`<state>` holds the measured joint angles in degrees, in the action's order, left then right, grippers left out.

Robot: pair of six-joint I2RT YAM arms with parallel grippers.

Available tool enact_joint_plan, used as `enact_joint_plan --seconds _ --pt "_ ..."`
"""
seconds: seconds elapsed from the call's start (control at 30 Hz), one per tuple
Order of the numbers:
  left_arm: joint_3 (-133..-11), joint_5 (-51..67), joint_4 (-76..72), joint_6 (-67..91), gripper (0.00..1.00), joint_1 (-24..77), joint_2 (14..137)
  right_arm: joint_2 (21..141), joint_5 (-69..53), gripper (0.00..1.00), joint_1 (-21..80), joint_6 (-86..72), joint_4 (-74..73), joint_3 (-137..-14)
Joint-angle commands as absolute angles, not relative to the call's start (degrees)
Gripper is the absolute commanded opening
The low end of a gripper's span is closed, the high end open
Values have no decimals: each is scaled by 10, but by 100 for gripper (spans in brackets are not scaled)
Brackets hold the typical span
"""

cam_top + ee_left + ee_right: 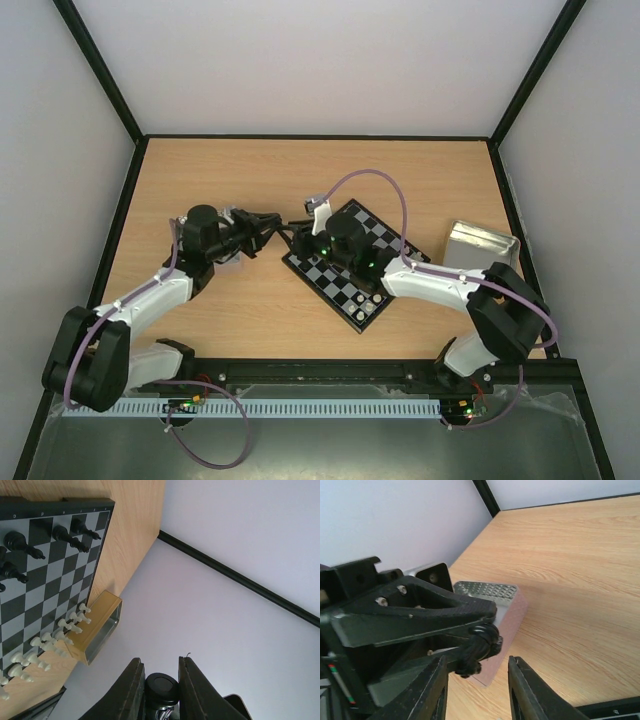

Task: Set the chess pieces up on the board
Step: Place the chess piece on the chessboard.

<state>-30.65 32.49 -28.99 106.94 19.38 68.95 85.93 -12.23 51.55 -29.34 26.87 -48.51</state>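
Left gripper [160,666] is clamped on a black chess piece [161,690]. I see both its ends, but I can't tell which kind. Right gripper [476,664] has its fingers apart either side of it, not pinching. The board [345,297] lies at 3 o'clock from that meeting point, its middle hidden under the right arm. The white pieces [50,642] run along one edge, and the last of them is cut off.

A robotics lab cell: white panels [300,60] in black framing [101,70] enclose the wooden table [250,170] on three sides, two robot arms [150,296] and a slotted cable duct [300,408] at its near edge.
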Motion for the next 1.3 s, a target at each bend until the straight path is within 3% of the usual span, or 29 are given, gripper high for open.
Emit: enact_joint_plan --seconds 0.0,0.5,0.63,0.8,0.9,1.07,1.27 --pt "-298 330 -321 1099 17 201 698 873 -98 30 519 -271 253 -509" --pt "-293 332 -337 1111 18 211 699 878 -64 2 523 -282 261 -516" --pt "-297 322 -304 1079 35 212 685 862 -49 2 523 -284 215 -533" --pt "-321 269 -148 942 58 203 641 845 -55 2 510 -267 46 -600" --pt "-327 223 -78 833 65 180 605 850 -97 2 483 -255 -66 -633" --pt "-367 157 41 631 69 161 548 870 -122 2 422 -219 -230 -681" --pt "-438 125 179 394 70 158 524 927 -101 2 362 -179 -326 -734"
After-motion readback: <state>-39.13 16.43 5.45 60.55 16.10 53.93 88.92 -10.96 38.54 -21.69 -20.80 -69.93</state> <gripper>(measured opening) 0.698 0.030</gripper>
